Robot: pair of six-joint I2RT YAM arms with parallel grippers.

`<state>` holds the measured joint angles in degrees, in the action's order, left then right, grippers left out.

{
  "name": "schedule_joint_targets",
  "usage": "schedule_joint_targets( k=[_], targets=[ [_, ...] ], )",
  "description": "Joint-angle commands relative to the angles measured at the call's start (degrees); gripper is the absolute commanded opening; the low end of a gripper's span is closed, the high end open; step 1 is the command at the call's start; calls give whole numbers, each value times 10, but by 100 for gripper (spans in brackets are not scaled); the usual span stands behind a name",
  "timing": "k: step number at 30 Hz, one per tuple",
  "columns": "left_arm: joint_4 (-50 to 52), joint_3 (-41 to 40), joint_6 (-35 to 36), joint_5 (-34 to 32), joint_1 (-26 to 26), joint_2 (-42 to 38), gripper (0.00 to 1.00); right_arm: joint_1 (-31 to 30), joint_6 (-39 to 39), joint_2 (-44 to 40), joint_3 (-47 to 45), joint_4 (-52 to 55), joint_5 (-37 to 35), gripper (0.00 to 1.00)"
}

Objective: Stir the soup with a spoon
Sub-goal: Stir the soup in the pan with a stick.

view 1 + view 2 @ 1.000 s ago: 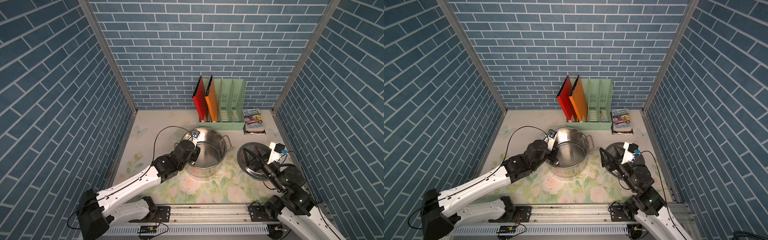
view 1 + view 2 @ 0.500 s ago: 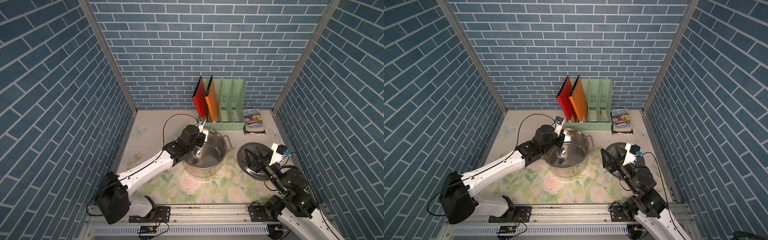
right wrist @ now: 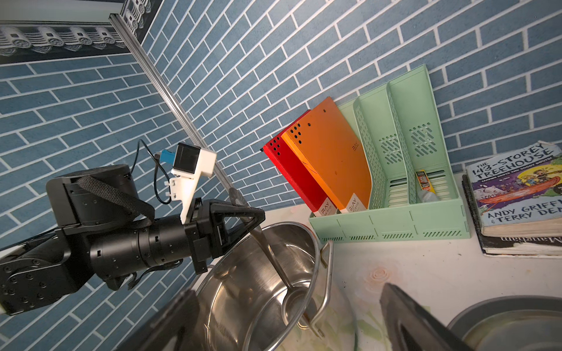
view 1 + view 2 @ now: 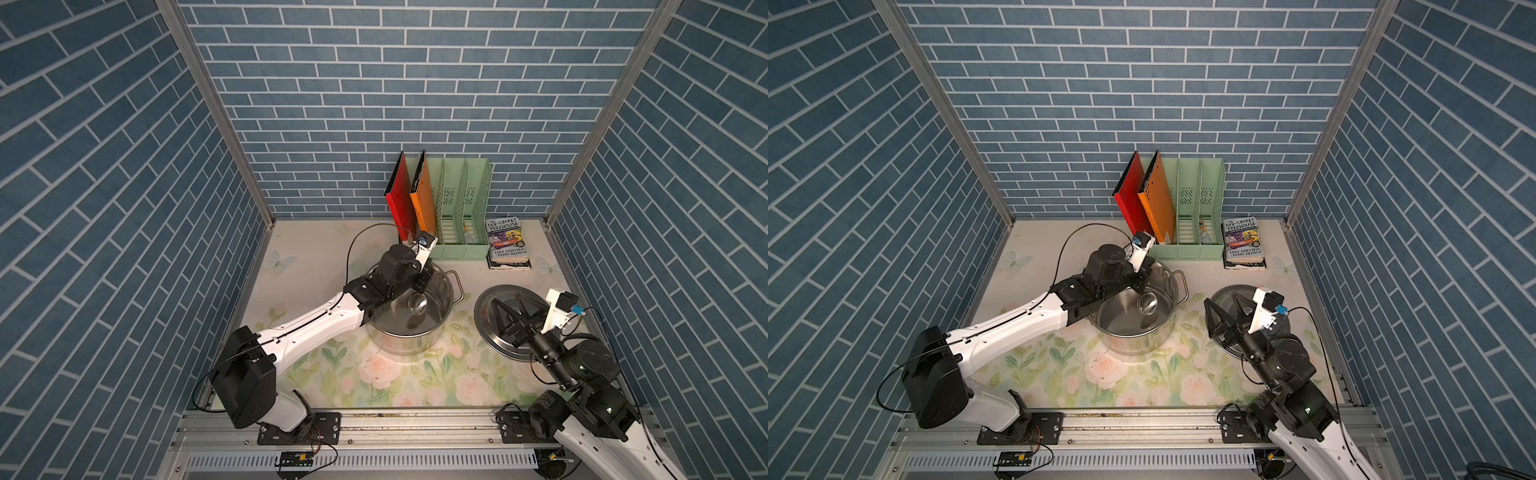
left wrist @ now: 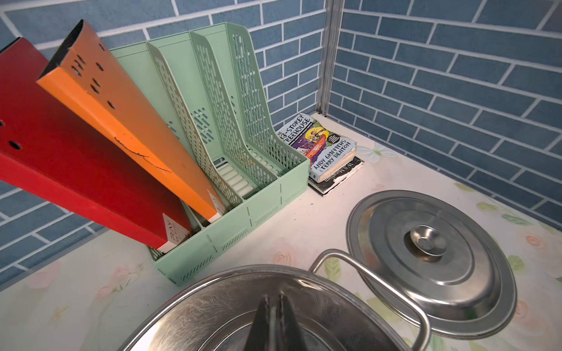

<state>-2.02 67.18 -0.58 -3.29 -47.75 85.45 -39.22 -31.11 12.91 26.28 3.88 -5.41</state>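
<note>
The left jaws clamp the spoon (image 3: pixel 273 258) handle, bowl inside the pot (image 3: pixel 243 288); right jaws apart

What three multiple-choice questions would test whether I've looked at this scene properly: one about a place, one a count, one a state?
1. Where does the lid lie?
A. on the pot
B. on the table beside the pot
C. in the green rack

2. How many folders stand in the green rack?
A. one
B. two
C. four

3. What is the left gripper doing?
A. shut on the spoon
B. open and empty
C. holding the lid

Answers:
1 B: it lies flat on the table, and the pot is uncovered.
2 B: there is one red folder and one orange folder.
3 A: its jaws clamp the spoon's handle, with the bowl down inside the pot.
</note>
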Motion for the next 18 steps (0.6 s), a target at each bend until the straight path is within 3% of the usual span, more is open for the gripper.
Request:
schedule_joint_targets(
  k=[1,11,18],
  targets=[
    [-13,18,5,7,-19,0,0,-2,-5,2,-3,-17,-5,98],
    [10,-10,12,-18,-82,-32,0,-1,-4,14,-7,-30,-2,98],
    [41,-65,-2,-49,-96,-96,0,-2,-5,29,-9,-48,6,97]
  ],
)
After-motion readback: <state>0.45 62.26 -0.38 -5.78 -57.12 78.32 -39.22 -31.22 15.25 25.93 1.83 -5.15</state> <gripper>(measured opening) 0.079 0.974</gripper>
